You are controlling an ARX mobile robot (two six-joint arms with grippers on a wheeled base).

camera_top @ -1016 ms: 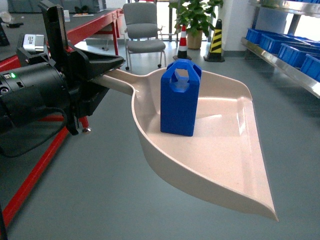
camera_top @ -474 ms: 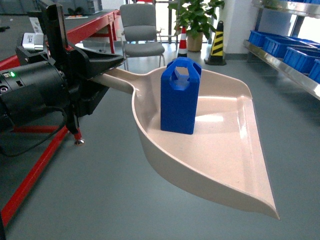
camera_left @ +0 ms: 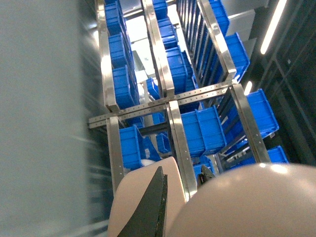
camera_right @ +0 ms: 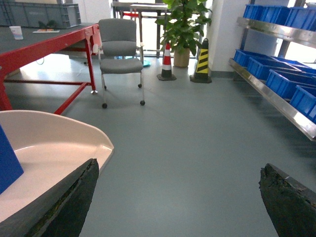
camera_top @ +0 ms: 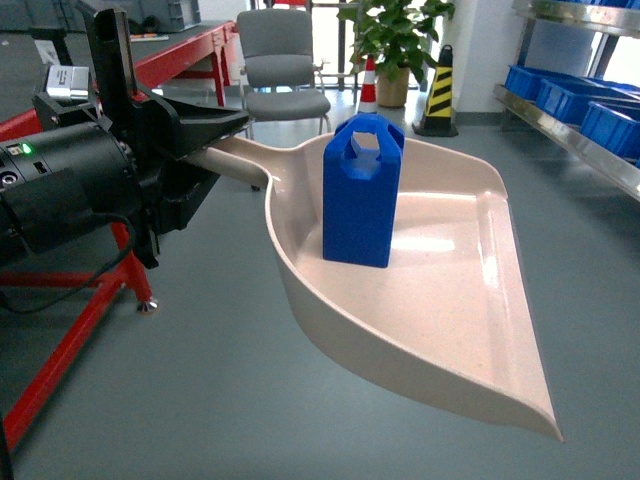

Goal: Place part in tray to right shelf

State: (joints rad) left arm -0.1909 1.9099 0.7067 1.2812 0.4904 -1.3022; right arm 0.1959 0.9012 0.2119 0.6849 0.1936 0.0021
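Note:
The blue part stands upright in the beige tray, held above the grey floor. My left gripper is shut on the tray's long handle at the left. The left wrist view has the handle pinched between black fingers, with the tray's rounded back beside them. My right gripper is open with nothing between its fingers, just right of the tray's lip; a corner of the part shows at the left edge. The right shelf runs along the right wall.
Blue crates sit on the steel shelf. A red-framed table stands at the left. Behind are a grey chair, a potted plant and striped cones. Grey floor lies below the tray.
The background has slid across the head view: the red table leg moved down and left, and the shelf toward the right edge. Tray, part and left gripper kept their places in view.

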